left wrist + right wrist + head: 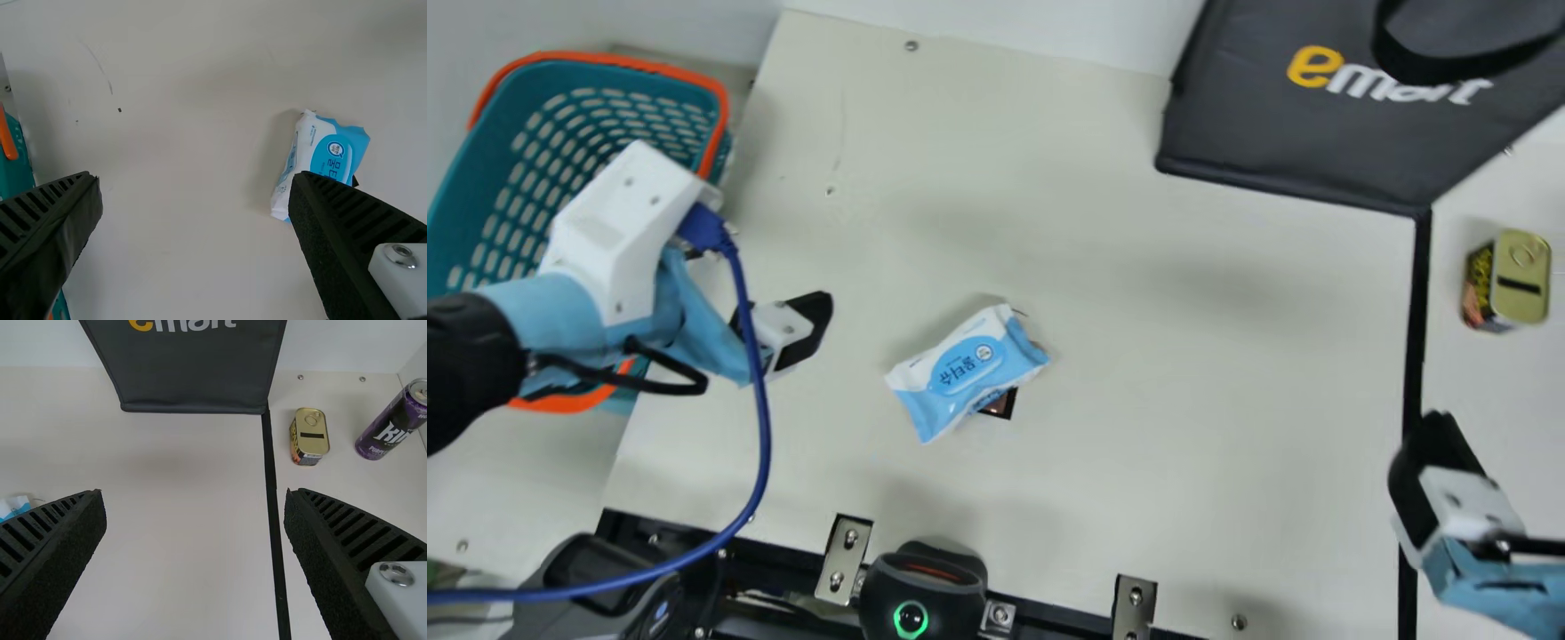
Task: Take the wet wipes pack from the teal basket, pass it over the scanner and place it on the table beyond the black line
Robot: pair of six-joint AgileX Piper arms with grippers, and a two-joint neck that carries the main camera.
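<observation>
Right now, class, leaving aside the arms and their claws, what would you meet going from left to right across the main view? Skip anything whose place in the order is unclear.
Teal basket → wet wipes pack → black line → gold-topped tin

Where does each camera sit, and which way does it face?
Main view: on the neck, looking steeply down on the table; both arms show in part.
Left wrist view: on the left wrist, looking down past the open left gripper at the wipes pack.
Right wrist view: on the right wrist, looking past the open right gripper to the black line and bag.
The main and right wrist views share the bag.
</observation>
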